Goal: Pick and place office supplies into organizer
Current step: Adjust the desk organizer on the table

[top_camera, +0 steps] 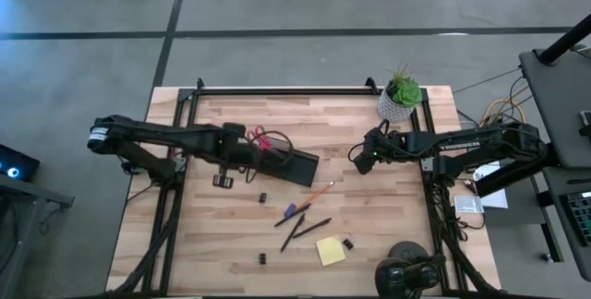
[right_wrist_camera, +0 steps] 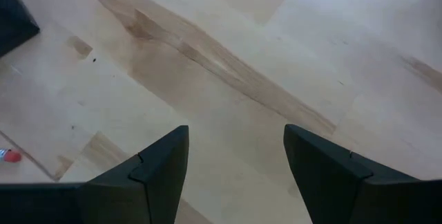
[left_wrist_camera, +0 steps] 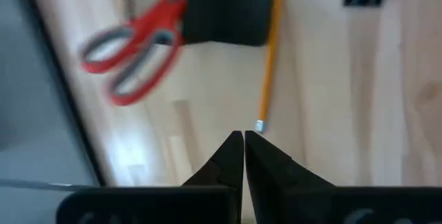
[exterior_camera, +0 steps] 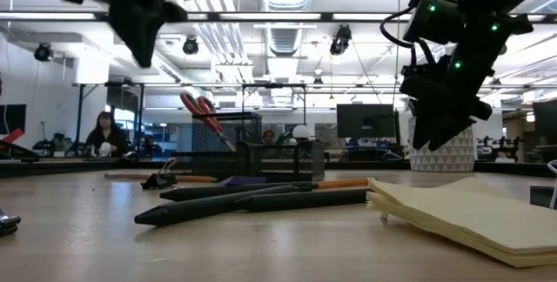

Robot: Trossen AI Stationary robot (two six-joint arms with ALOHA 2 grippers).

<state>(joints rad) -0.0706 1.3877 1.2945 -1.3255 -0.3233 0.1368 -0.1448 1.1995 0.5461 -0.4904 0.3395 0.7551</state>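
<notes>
- While both arms hang over the wooden table (top_camera: pixel 369 234), the left arm stretches in from the left edge, reaching toward the middle, and the right arm comes in from the right edge near the plant.
- Biggest of the task things, the black organizer (top_camera: pixel 288 164) lies left of centre, with the red-handled scissors (top_camera: pixel 265 139) poking out at its left end, handles up and tilted in the low view.
- Left gripper (left_wrist_camera: pixel 244 140) is above the board just beside the organizer, fingers pressed tight together with nothing between them.
- Right gripper (right_wrist_camera: pixel 235 148) hovers over bare wood right of centre, fingers spread wide, nothing in its grasp.
- Potted plant (top_camera: pixel 401 96) in its white pot stands at the far right corner, near the right arm.
- Yellow sticky-note pad (top_camera: pixel 331 250) lies toward the near edge, right of centre.
- Orange pencil (top_camera: pixel 319 191) lies just right of the organizer, another's eraser end close to the left gripper's fingertips in the wrist view.
- Three dark pens (top_camera: pixel 305 229), a purple eraser against one, lie loosely crossed between pencil and pad.
- Tiny binder clips (top_camera: pixel 348 243) are scattered: one just beside the pad, one below the organizer, one near the front edge.
</notes>
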